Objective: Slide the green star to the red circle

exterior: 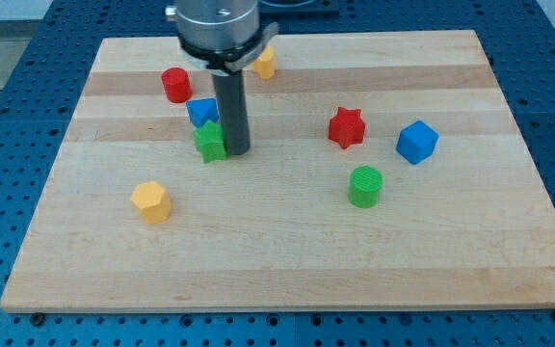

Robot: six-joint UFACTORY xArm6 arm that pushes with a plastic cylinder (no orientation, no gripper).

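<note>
The green star (210,143) lies left of the board's middle, touching the blue block (201,111) just above it. The red circle (175,84), a short cylinder, stands further up and to the left, a small gap away from the blue block. My tip (236,151) is down at the green star's right side, touching or nearly touching it. The dark rod rises from there and hides the board just behind it.
A yellow block (264,64) sits at the view's top beside the arm's body. A yellow hexagon (150,201) lies at lower left. A red star (347,127), a blue cube (416,142) and a green cylinder (364,186) lie to the right on the wooden board (287,260).
</note>
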